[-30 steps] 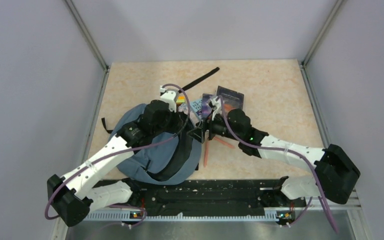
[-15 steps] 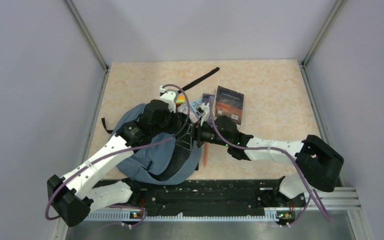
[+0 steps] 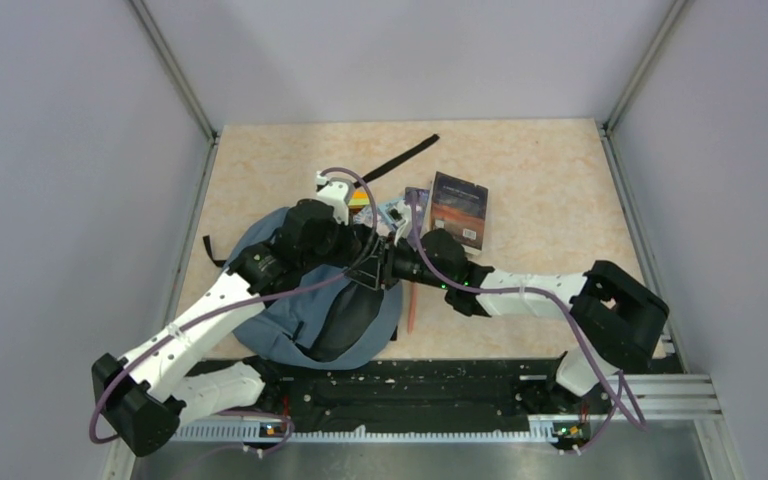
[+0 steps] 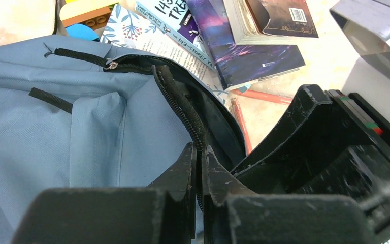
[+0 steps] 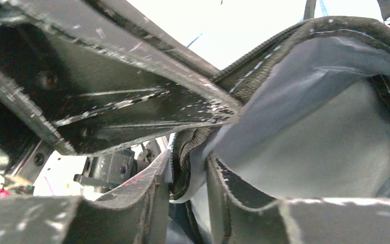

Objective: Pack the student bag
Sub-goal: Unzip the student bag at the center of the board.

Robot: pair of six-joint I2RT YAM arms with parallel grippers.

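The student bag (image 3: 285,318), slate-blue with black zipper trim, lies at the near left of the table with its mouth facing right. My left gripper (image 4: 198,150) is shut on the black zipper edge (image 4: 180,101) at the upper lip of the opening. My right gripper (image 5: 188,168) is at the same opening, just right of the left one (image 3: 388,268). Its fingers are pressed on the bag's rim, zipper trim and grey lining (image 5: 304,127) between them. The lip is lifted, and the bag's dark inside shows.
A dark-covered book (image 3: 458,208) and a light blue book (image 3: 397,210) lie just beyond the bag's mouth. Orange pens (image 3: 412,305) lie on the table to the right of the bag. A black strap (image 3: 400,158) stretches toward the back, and a small colourful item (image 3: 362,200) sits by the books.
My right arm has swung left from over the books to the bag's opening, and its jaws have narrowed onto the rim. The left gripper has stayed put on the zipper edge.
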